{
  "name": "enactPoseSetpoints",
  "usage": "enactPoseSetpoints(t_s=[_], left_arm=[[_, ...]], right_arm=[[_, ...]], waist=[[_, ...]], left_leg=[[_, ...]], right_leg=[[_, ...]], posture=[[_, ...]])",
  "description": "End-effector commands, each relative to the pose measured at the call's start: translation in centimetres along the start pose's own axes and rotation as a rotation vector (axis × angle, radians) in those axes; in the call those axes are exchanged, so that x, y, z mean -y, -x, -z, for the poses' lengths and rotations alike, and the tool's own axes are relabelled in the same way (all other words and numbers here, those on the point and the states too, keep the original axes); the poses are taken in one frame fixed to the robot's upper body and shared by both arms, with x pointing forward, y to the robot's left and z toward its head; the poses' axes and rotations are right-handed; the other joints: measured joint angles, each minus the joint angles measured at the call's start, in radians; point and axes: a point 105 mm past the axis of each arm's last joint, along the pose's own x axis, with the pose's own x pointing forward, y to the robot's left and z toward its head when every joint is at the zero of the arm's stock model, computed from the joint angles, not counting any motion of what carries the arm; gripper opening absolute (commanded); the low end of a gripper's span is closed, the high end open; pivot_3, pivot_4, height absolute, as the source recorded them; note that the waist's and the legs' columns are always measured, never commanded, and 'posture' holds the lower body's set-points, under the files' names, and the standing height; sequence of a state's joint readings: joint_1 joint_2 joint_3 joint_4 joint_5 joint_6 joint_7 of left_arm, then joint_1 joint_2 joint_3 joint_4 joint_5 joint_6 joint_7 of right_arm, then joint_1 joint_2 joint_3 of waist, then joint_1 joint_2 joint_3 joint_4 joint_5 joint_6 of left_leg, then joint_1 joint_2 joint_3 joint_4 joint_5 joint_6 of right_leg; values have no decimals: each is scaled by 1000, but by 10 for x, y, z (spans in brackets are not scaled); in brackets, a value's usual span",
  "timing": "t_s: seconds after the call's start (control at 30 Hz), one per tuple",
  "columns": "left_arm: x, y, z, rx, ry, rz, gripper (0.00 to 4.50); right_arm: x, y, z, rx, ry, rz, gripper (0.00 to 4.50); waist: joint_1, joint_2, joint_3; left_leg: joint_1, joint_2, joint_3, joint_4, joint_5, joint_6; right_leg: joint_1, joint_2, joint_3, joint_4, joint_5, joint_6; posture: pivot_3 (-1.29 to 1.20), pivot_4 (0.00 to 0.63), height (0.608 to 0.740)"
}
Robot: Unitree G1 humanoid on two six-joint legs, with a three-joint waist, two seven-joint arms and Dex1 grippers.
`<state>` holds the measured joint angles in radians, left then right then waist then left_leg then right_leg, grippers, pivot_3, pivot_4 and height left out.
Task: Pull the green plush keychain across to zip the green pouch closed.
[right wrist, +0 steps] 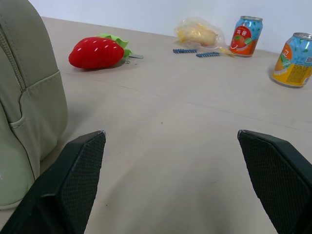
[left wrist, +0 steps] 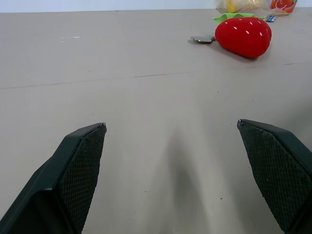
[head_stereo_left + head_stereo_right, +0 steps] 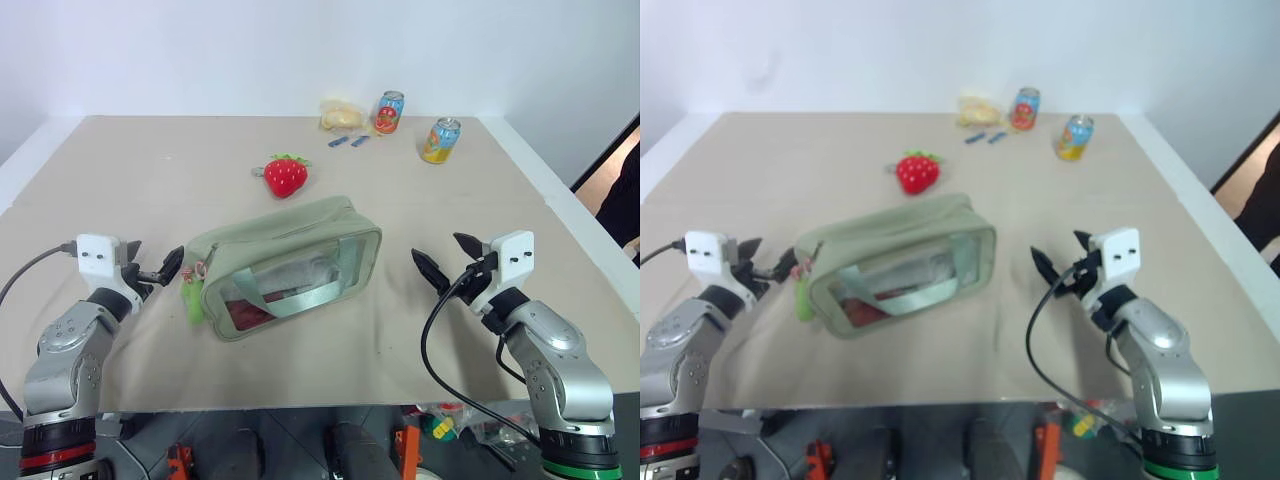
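both grippers hovered with fingers wide apart and empty: the left gripper (image 3: 152,265) just beside the green pouch (image 3: 285,265), the right gripper (image 3: 450,258) apart on its other side. the green plush keychain (image 3: 192,300) hung at the pouch's left end. it looked soft and light, best pinched near its cord. farther back lay a strawberry plush (image 3: 286,175) and two cans (image 3: 389,112).

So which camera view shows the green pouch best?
The left eye view: the green pouch lies whole, with its clear window and strap. The right eye view shows it likewise; the right wrist view catches just one end.
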<state>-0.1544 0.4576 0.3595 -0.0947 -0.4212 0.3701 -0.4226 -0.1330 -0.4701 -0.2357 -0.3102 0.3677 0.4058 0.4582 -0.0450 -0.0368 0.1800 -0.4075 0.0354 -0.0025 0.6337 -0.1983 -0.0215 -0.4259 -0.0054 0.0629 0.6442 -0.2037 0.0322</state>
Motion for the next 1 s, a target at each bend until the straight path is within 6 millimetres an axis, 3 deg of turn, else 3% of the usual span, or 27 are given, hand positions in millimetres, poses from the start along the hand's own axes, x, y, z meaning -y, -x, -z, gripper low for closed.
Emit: enactPoseSetpoints(t_s=[0.03,0.37,0.43,0.53,0.67,0.77,0.87,1.0], left_arm=[[-2,0,-18,59,-34,6,4474],[2,-4,-29,82,-26,73,4474],[2,-6,-42,104,-25,102,4474],[9,-13,-79,184,0,210,4474],[46,-11,-134,254,-7,528,4474],[76,3,-157,233,-11,776,4474],[96,20,-163,155,-7,968,4474],[113,36,-153,52,-45,1109,4474]], right_arm=[[3,-3,-11,32,20,-6,4500],[2,-7,-9,30,18,-21,4500],[2,-7,-9,29,15,-21,4500],[3,-6,-8,25,8,-20,4500],[2,-6,-7,18,-3,-30,4500],[1,-5,-10,22,0,-45,4500],[0,-6,-16,37,-5,-48,4500],[-1,-4,-31,76,4,-81,4500]], waist=[[0,0,0],[0,0,0],[0,0,0],[1,0,0],[0,-1,0],[-4,-1,0],[-6,0,0],[-4,0,1]], left_leg=[[0,0,0,0,0,0],[0,0,0,0,0,0],[0,0,0,0,0,0],[-1,0,-1,0,0,0],[-1,0,-1,1,0,0],[0,-1,0,0,0,0],[0,-1,0,-1,-1,0],[0,0,-1,-1,-2,0]], right_leg=[[0,0,0,0,0,0],[0,0,0,0,0,0],[0,0,0,0,0,0],[0,1,-1,0,0,0],[0,1,-1,0,0,0],[0,1,1,0,-1,1],[0,1,1,1,-2,2],[-1,2,1,3,-3,3]], posture=[[0,150,740],[0,150,740],[0,150,740],[0,150,740],[0,150,740],[0,150,740],[0,150,740],[0,150,740]])
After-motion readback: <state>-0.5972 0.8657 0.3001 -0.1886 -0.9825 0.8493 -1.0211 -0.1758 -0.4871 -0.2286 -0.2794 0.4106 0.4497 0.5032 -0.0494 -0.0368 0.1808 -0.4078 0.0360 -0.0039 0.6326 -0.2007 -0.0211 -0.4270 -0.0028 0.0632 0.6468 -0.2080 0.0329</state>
